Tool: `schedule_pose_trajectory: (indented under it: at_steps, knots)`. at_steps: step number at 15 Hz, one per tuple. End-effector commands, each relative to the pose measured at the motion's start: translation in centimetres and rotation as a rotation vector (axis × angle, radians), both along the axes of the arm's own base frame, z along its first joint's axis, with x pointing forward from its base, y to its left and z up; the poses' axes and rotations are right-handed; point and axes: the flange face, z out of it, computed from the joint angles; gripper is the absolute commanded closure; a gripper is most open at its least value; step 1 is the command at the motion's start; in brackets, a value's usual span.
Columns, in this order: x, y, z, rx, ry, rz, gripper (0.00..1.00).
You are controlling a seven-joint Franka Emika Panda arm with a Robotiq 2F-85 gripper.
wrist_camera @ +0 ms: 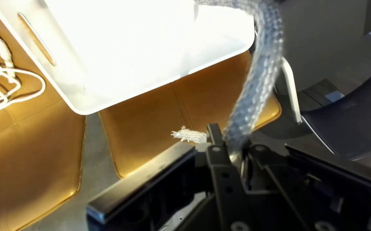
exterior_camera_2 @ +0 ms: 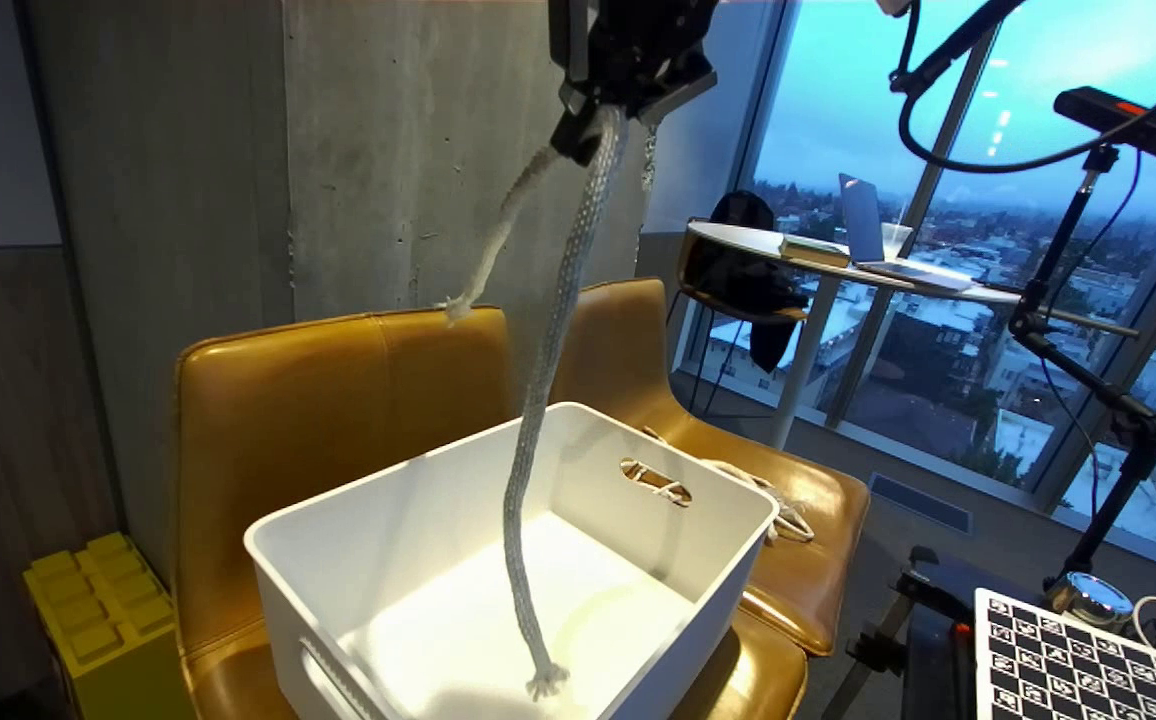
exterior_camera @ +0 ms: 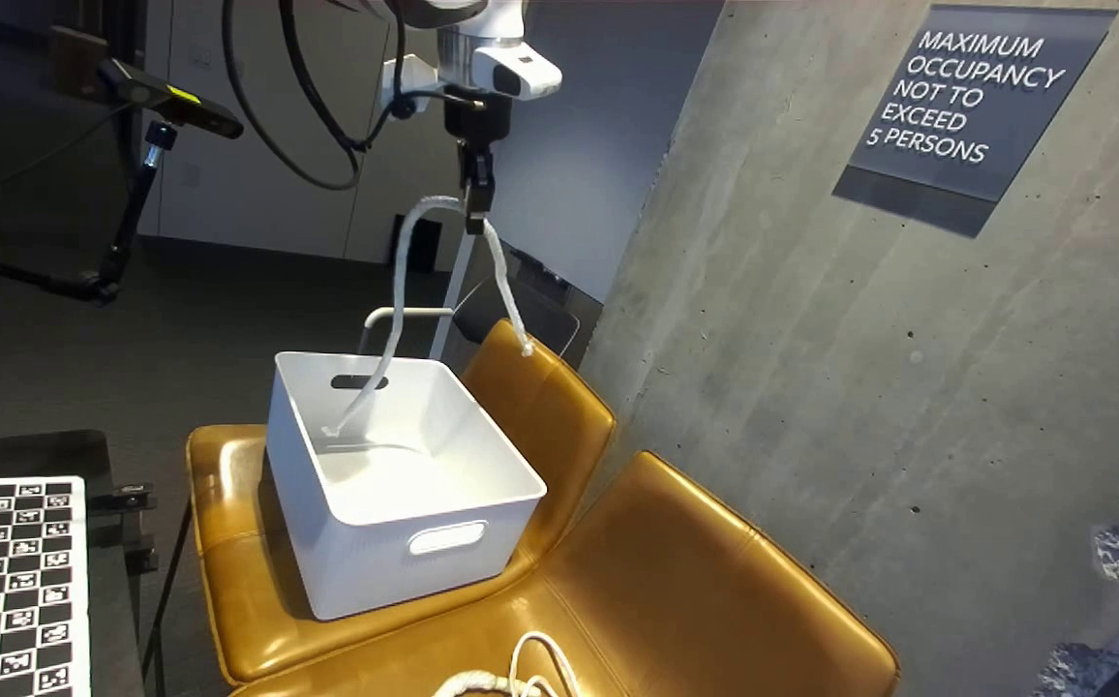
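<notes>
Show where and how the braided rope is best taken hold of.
Probably by the raised upper stretch of the rope, from above, pinching across the strand, where the gripper holds it now: the rope is slim, and its frayed ends hang lower, one down inside the white bin.

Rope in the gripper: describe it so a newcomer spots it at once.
Find the tan chairs beside the concrete wall, then the white bin sitting on one of them. Higher up, the gripper pinches a pale braided rope, one frayed end hanging into the bin, the other outside. Unlike the white cords lying on the next chair, it hangs in the air.
</notes>
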Motion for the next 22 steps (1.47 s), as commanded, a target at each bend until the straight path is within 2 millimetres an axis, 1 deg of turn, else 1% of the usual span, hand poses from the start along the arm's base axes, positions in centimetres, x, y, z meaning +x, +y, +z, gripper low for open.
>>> schedule_pose_trajectory:
  at_steps: [1, 3, 4, 5, 6, 7, 10, 12, 13, 15, 17, 18, 21, 22]
  knots:
    - [-0.9, 0.0, -1.7, -0.002, 0.069, -0.022, 0.97]
    - [-1.2, -0.2, -2.7, -0.003, 0.095, -0.025, 0.97]
    - [-1.4, -0.1, -3.2, -0.006, 0.104, -0.023, 0.95]
    - [-1.7, -0.1, -3.6, -0.009, 0.112, -0.021, 0.64]
    - [-1.9, 0.0, -4.2, -0.014, 0.120, -0.017, 0.63]
    - [-2.0, 0.0, -4.5, -0.017, 0.127, -0.016, 0.57]
    - [-2.1, -0.5, -5.4, -0.028, 0.143, -0.015, 0.35]
    - [-2.0, -1.3, -6.0, -0.036, 0.145, -0.017, 0.22]
    - [-2.0, -2.0, -6.3, -0.039, 0.143, -0.014, 0.13]
    - [-1.6, -4.7, -7.5, -0.047, 0.139, 0.005, 0.01]
    - [-1.2, -8.4, -9.1, -0.060, 0.158, 0.025, 0.00]
    - [-1.2, -10.9, -10.1, -0.066, 0.176, 0.022, 0.00]
    - [-1.7, -17.6, -13.4, -0.081, 0.225, -0.001, 0.00]
    - [-2.1, -19.3, -14.4, -0.083, 0.239, -0.015, 0.00]
